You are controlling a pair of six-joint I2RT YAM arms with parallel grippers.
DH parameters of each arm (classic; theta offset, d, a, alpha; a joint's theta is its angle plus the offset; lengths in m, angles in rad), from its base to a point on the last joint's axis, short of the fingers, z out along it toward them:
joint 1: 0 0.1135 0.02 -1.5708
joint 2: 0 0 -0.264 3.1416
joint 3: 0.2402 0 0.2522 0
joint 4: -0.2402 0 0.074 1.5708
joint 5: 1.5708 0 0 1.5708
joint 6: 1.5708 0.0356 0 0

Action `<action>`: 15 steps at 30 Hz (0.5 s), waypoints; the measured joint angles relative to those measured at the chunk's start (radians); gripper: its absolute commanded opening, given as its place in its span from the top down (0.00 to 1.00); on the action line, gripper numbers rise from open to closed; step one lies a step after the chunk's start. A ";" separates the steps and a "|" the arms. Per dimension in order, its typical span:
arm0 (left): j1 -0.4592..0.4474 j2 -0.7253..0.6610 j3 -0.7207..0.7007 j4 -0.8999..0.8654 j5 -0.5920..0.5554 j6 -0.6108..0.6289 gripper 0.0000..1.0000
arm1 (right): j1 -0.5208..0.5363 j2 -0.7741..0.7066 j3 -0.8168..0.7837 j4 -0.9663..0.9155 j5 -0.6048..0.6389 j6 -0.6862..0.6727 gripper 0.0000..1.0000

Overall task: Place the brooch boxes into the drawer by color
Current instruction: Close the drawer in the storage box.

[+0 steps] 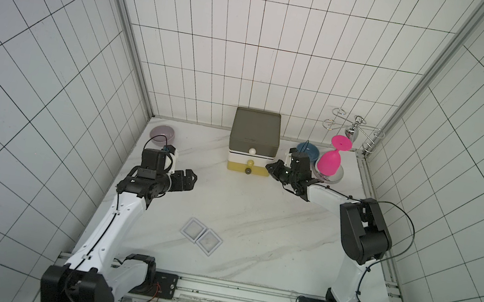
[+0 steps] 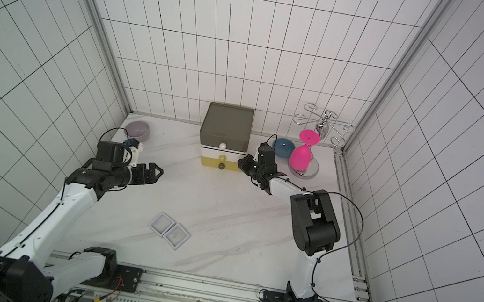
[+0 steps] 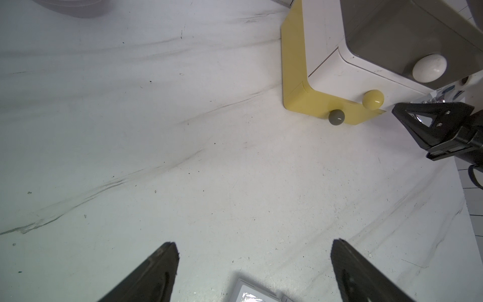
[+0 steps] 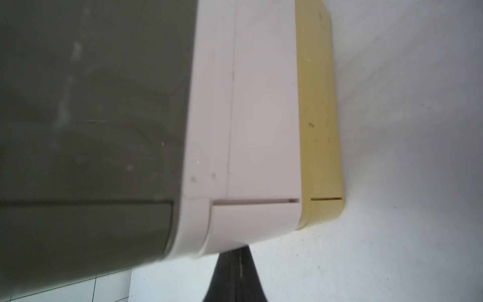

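Right gripper (image 1: 269,166), fingers pressed together, empty, tip just beside right front corner of drawer (image 1: 256,127). Left gripper (image 1: 194,180) spread wide, empty, well left of drawer. Two pale brooch boxes (image 1: 193,229), touching, lie well in front of drawer.

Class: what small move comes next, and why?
Probably open the right gripper and bring it to the yellow knob on the white tier: every tier looks closed, two pale brooch boxes lie outside, and the shut right gripper sits beside the drawer.
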 measured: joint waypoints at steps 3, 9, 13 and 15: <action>0.000 0.000 0.000 0.000 0.000 0.000 0.05 | -0.002 0.016 0.004 0.011 -0.016 0.007 1.00; 0.000 0.000 -0.002 0.000 0.000 0.000 0.05 | -0.005 0.041 0.008 0.023 -0.041 0.032 1.00; 0.000 0.003 -0.002 0.000 -0.001 0.000 0.05 | -0.006 0.020 -0.050 0.095 -0.037 0.057 0.75; 0.000 0.005 -0.002 0.000 -0.001 0.000 0.05 | -0.011 -0.019 -0.120 0.146 -0.031 0.080 0.68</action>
